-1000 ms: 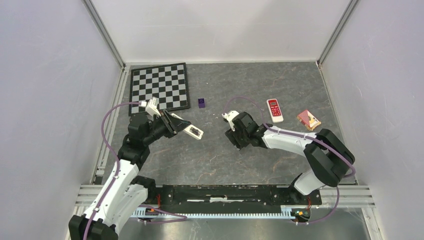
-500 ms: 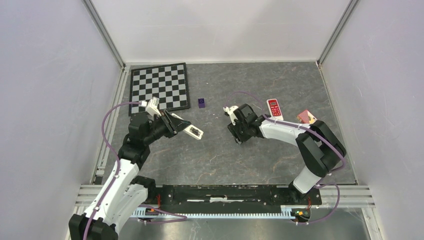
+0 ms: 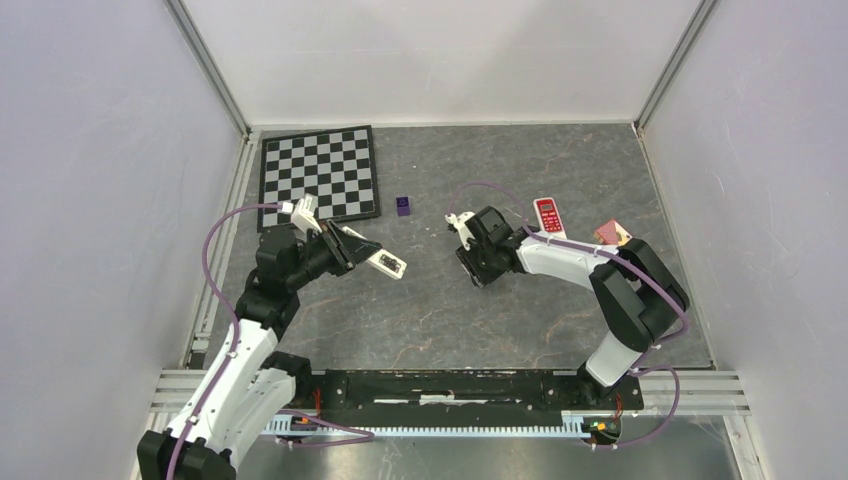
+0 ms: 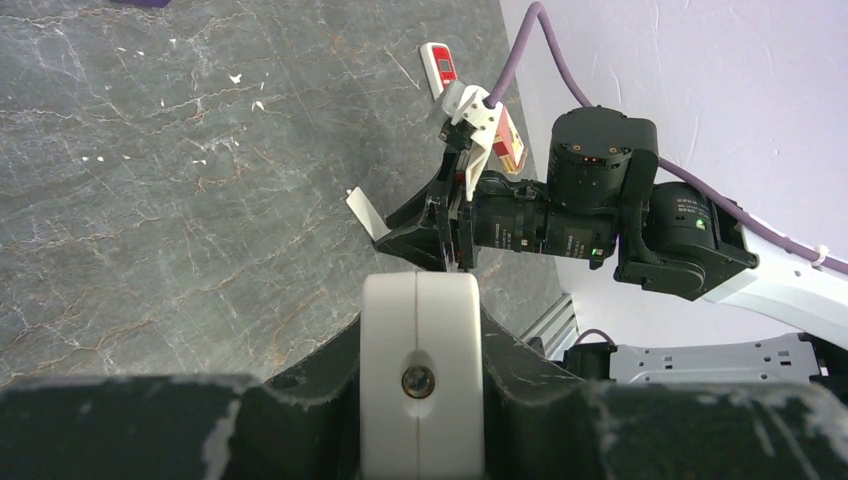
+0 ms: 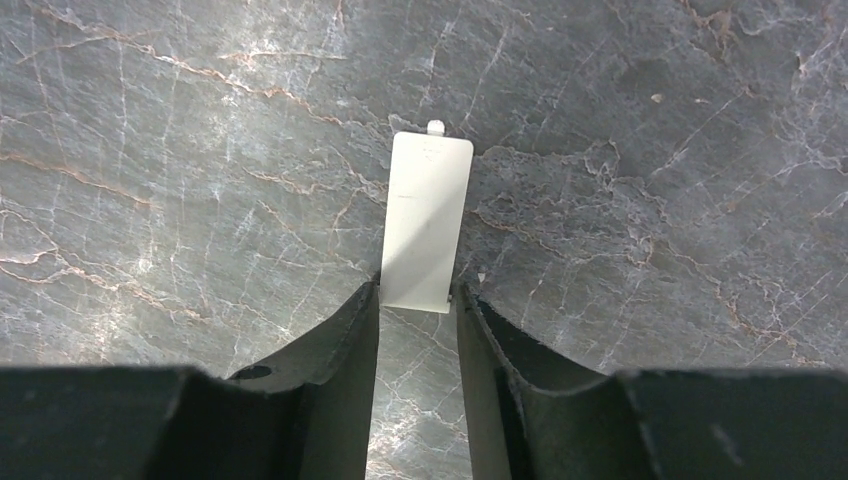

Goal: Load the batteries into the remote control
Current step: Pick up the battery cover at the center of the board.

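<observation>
Right gripper (image 5: pixel 418 300) has narrowed over the last second from wide towards a pinch. Its fingertips (image 5: pixel 365 300) are now closing on both long edges of the white battery cover (image 5: pixel 425 215), which lies flat on the table (image 5: pixel 150 150) at centre frame. Probably batteries are already in and the lid goes on next, but no batteries are visible. Remote control (image 3: pixel 386 262) hasn't moved: left of centre in the top view, off the table, clamped by the left gripper (image 3: pixel 350 250). Long white bar, dark open bay near the free end, contents too small to tell.
</observation>
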Controlling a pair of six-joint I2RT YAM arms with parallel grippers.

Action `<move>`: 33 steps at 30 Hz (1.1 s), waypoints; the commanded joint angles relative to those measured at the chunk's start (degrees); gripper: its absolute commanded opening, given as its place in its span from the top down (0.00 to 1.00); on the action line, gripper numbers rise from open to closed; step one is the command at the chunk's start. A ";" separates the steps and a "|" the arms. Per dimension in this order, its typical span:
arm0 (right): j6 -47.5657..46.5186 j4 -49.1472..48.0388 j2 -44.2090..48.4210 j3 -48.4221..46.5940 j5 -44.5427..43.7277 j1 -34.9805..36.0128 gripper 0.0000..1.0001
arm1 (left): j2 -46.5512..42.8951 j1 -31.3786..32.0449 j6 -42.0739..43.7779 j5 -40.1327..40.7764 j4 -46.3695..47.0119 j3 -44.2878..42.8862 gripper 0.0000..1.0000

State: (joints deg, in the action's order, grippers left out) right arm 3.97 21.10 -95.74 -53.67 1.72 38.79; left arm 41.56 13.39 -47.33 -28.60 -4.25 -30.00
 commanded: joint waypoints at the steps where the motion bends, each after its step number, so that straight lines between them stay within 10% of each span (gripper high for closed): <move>1: -0.01 4.16 -0.49 -0.22 0.84 -0.03 0.62 | -0.74 0.15 2.42 -0.15 1.91 -0.55 0.98; 33: -12.40 2.71 16.27 0.41 10.85 5.93 0.84 | 11.39 4.98 -5.80 -0.71 16.32 6.72 0.98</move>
State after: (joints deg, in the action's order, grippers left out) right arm -3.55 24.56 -82.76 -53.60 10.92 41.28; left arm 53.82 18.17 -53.04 -31.88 10.83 -23.88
